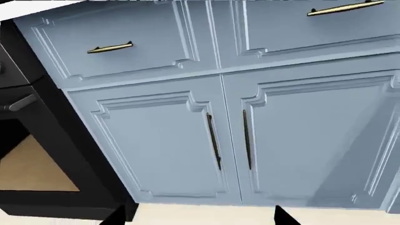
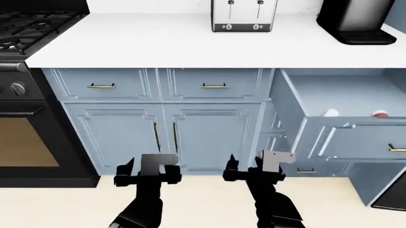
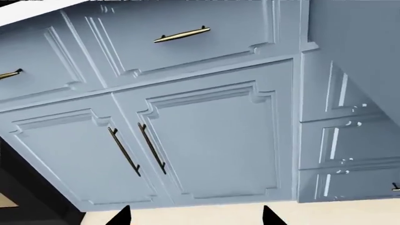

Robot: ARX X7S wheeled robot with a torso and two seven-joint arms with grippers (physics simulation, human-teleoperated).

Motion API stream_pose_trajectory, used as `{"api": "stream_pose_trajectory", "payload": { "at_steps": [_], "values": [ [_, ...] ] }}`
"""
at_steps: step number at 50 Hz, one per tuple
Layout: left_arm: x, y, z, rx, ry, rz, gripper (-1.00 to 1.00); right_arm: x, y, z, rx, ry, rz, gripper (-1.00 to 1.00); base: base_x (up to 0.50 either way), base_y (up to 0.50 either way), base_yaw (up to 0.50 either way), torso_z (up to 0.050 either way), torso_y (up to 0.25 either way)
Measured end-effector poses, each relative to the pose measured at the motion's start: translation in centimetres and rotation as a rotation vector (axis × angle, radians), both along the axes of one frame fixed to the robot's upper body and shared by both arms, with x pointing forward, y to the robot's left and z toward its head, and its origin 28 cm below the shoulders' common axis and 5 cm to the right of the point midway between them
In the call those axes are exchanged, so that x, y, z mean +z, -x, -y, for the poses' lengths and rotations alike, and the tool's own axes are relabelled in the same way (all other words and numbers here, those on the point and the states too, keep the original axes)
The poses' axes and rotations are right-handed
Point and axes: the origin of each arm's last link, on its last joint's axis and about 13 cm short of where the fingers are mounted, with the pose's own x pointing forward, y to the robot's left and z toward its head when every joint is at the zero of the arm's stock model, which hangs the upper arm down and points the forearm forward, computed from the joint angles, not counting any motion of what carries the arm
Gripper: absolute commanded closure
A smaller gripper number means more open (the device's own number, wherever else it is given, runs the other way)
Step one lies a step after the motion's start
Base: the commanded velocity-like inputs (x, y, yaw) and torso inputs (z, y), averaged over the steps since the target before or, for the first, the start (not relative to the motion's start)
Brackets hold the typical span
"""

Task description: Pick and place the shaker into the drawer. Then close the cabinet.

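The blue-grey cabinet (image 2: 209, 137) with brass bar handles fills the middle of the head view. It also shows in the left wrist view (image 1: 162, 140) and the right wrist view (image 3: 212, 140). The drawer (image 2: 336, 90) stands pulled out at the right. A small white object (image 2: 330, 113) and a red-topped one (image 2: 379, 114) peek over its front; I cannot tell if either is the shaker. My left gripper (image 2: 149, 171) (image 1: 200, 218) and right gripper (image 2: 257, 168) (image 3: 196, 216) hang open and empty, low in front of the closed double doors.
A black oven range (image 2: 25, 123) stands at the left. On the white counter (image 2: 159, 42) are a toaster (image 2: 244, 16) and a black coffee machine (image 2: 355, 21). Smaller drawer fronts (image 3: 344, 140) sit under the open drawer. Beige floor (image 2: 203, 204) lies below.
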Motion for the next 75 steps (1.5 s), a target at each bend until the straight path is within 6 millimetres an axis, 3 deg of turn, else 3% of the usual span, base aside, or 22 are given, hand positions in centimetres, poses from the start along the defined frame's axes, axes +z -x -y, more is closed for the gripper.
{"api": "stream_pose_trajectory", "payload": {
  "at_steps": [24,75],
  "values": [
    [-0.34,0.05,-0.32,-0.036,0.009,-0.129,-1.0,-0.95,0.83,0.55,-0.004,0.017,-0.026,-1.0,0.0,0.0,0.0,0.0,0.0],
    [-0.68,0.37,-0.46,-0.061,0.03,-0.11,-1.0,-0.99,0.86,0.2,0.074,0.041,-0.015,-1.0,0.02,0.49,0.0,0.0,0.0]
  ]
}}
